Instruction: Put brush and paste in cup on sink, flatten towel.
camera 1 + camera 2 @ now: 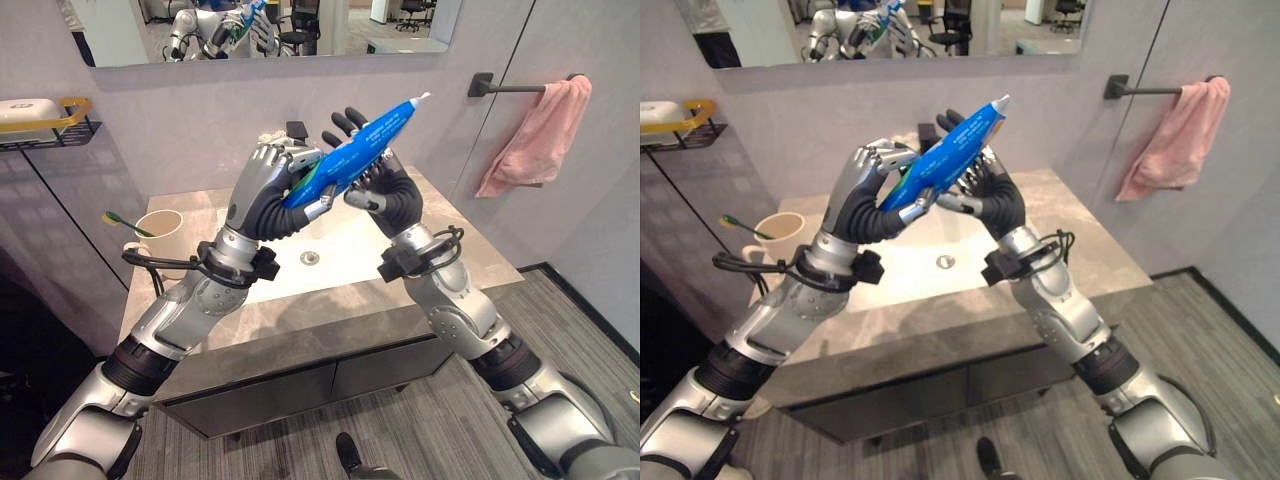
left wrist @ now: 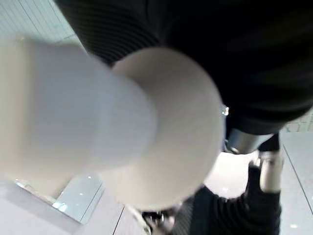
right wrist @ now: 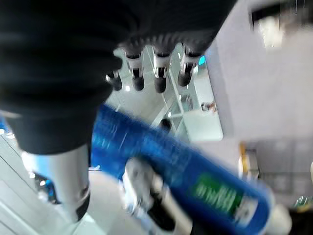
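The left robot hand holds a blue toothpaste tube (image 1: 355, 152) above the sink (image 1: 330, 262). The left robot hand (image 1: 268, 185) grasps its lower end; the right robot hand (image 1: 375, 170) is open beside it. A toothbrush (image 1: 126, 223) stands in the cup (image 1: 160, 234).

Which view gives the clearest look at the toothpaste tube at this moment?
The left eye view: the whole blue toothpaste tube shows slanted above the sink, held by the left hand, with the open right hand near it. The right eye view shows the same. The right wrist view shows it close and blurred; the left wrist view shows its white cap end.
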Robot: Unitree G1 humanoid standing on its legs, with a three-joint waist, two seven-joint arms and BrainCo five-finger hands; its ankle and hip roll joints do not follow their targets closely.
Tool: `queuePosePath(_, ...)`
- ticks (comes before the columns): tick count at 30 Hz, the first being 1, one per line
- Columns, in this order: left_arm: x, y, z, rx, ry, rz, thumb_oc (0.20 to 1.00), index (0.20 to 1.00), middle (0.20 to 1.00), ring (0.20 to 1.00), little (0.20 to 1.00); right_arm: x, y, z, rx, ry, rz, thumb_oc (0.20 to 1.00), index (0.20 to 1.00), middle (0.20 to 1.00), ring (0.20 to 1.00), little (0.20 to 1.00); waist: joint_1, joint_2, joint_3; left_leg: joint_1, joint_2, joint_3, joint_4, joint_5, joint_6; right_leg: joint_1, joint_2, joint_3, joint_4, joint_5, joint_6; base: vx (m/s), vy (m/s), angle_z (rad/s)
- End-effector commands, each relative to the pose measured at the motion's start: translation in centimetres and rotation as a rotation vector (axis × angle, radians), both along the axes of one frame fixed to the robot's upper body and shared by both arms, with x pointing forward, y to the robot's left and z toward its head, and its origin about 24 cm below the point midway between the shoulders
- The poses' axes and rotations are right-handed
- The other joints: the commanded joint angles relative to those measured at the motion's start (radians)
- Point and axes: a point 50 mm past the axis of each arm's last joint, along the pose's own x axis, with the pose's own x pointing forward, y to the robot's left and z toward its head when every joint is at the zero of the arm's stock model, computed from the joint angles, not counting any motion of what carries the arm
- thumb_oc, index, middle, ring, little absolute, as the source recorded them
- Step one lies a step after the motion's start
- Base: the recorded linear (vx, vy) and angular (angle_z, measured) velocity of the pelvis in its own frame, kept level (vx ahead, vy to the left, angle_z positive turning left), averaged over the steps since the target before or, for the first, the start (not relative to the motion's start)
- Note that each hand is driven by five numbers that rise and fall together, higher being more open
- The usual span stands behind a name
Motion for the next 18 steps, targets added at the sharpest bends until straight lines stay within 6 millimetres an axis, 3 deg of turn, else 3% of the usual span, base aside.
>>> queuePosePath(1,-0.5,0.6,2.0,-0.081,-0.063,-0.048,0.200,0.200,0.200,0.200,0.200,-0.6,0.9,3.9,0.148,-0.132,0.082,1.000,1.000,1.000,1.000,1.000,0.028,-0.032,-0.023,0.012,-0.058,-0.052,0.036,-0.035,0.071,-0.010,-0.024,0.058,0.006,0.028,0.089,-0.01,-0.032,0.01)
queuePosePath(8,-0.9,0.8,1.2,-0.122,-0.014,-0.079,0.200,0.200,0.200,0.200,0.200,-1.1,1.2,4.3,0.204,-0.152,0.110,1.000,1.000,1.000,1.000,1.000,0.042,-0.023,-0.028,0.005,-0.061,-0.077,0.010,-0.018,0.071,-0.009,-0.037,0.028,0.002,0.028,0.090,0.00,-0.006,0.13)
queuePosePath(18,-0.7,1.8,-0.5,-0.183,0.076,-0.046,0.200,0.200,0.200,0.200,0.200,-0.9,-0.2,3.7,0.274,-0.108,0.047,1.000,1.000,1.000,1.000,1.000,0.045,-0.026,-0.028,-0.006,-0.063,-0.085,0.008,-0.015,0.073,-0.011,-0.044,0.013,0.000,0.028,0.091,0.00,0.003,0.03)
